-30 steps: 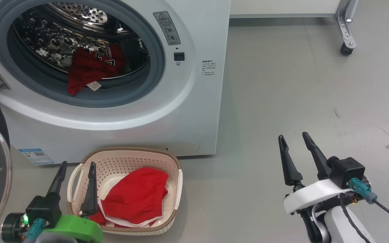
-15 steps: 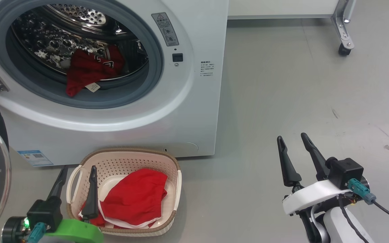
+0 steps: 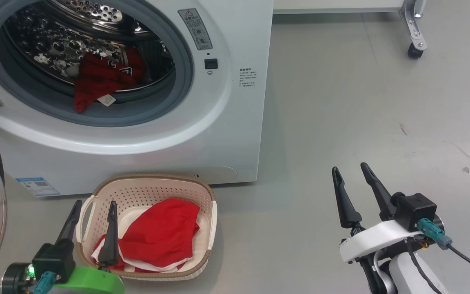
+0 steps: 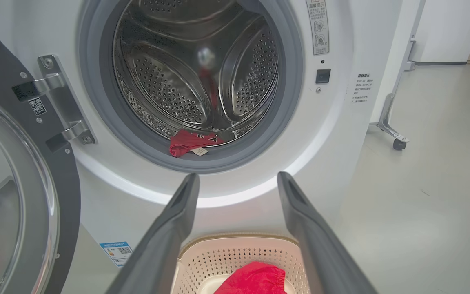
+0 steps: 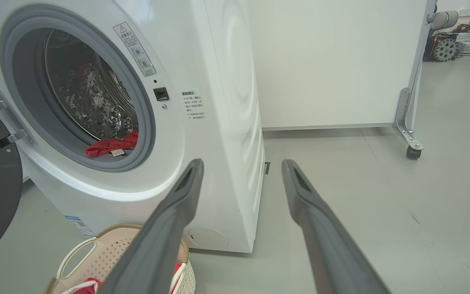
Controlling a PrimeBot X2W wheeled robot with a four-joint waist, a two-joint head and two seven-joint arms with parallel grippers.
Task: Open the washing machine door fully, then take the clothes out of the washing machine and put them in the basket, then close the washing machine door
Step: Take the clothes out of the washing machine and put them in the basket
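1. Washing machine point(image 3: 235, 134): we record a white front-loader standing on the grey floor point(image 3: 341, 102). Its mouth is uncovered, showing the grey seal point(image 3: 180, 81) and the perforated steel drum point(image 3: 55, 36). A blue label point(image 3: 37, 185) sits at its lower left corner.
2. Washing machine door point(image 4: 18, 175): we find it swung wide on its hinge, at the machine's left side, glass bowl facing outward.
3. Clothes, first piece point(image 3: 100, 79): a red garment with a white tag point(image 3: 106, 100) lies at the drum's front lip, one end drooping onto the seal.
4. Clothes, second piece point(image 3: 161, 237): a red garment with white trim lies inside the basket point(image 3: 153, 192).
5. Basket: we list it on the floor just in front of the machine, below the mouth.
6. Left gripper point(image 3: 95, 203): fingers are spread and hold nothing. It is at the basket's left end, one finger crossing the rim in the head view.
7. Right gripper point(image 3: 349, 167): fingers are spread and empty, over bare floor well to the right of the basket.
8. Caster point(image 3: 412, 51): we note it on a metal leg at the far right.
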